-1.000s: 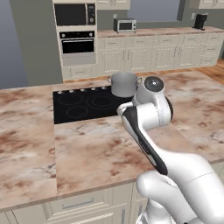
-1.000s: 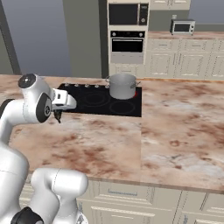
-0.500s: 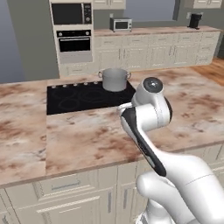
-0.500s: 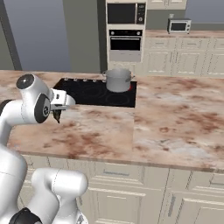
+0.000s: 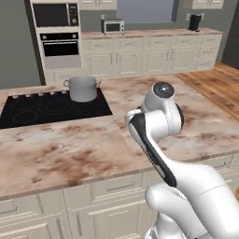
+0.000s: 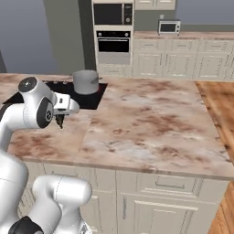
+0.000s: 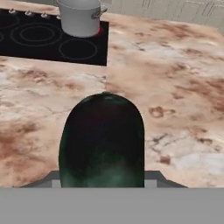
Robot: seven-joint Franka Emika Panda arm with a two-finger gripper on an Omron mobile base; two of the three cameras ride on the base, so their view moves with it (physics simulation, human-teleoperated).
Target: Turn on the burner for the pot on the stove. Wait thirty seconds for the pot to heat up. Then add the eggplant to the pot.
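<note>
Currently: eggplant (image 7: 102, 142) pinched in tool (image 6: 60, 119); steel stockpot (image 7: 80, 17) lies ahead and left of tool, across marble tabletop (image 7: 166, 87).

The white arm bends up from its base and folds forward over the near part of the counter. The gripper (image 6: 61, 119) points down, a little above the top. Its fingers are closed around the dark eggplant (image 7: 102, 141), holding it up in the air.
</note>
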